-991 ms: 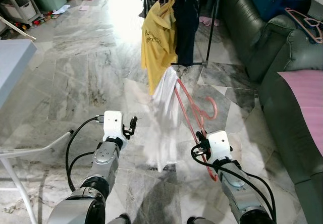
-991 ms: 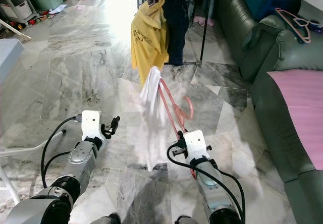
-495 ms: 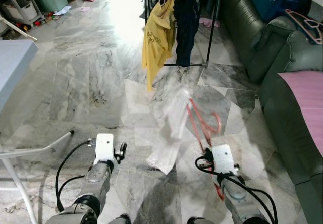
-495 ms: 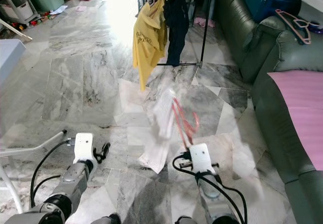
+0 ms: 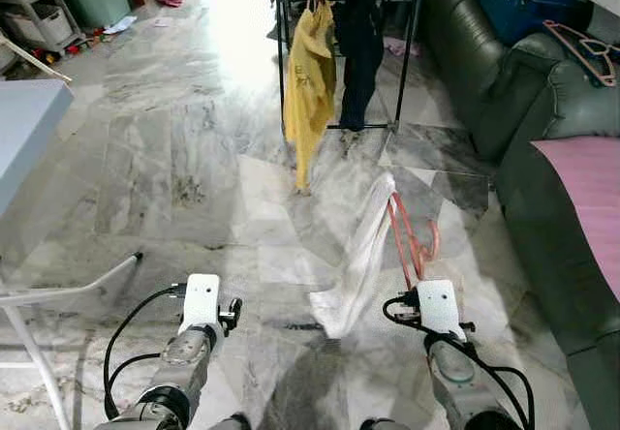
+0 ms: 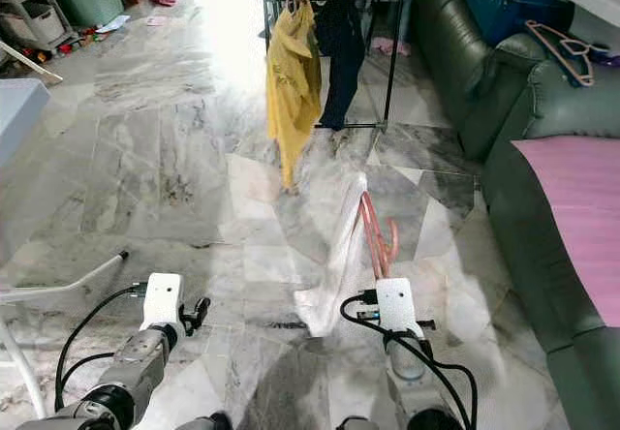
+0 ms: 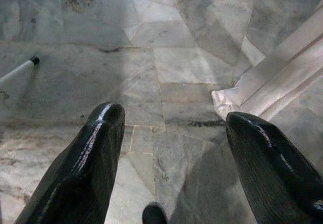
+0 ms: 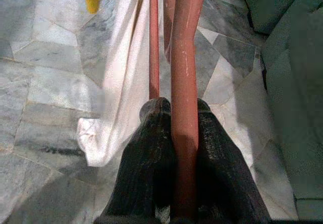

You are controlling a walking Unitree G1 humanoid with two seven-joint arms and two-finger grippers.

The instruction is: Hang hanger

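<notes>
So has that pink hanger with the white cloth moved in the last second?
Yes. The pink hanger in the right gripper has dropped lower, away from the yellow shirt on the rack.

A yellow shirt point(image 5: 310, 91) and dark garment point(image 5: 358, 47) hang beside a green sofa point(image 5: 513, 91).
</notes>
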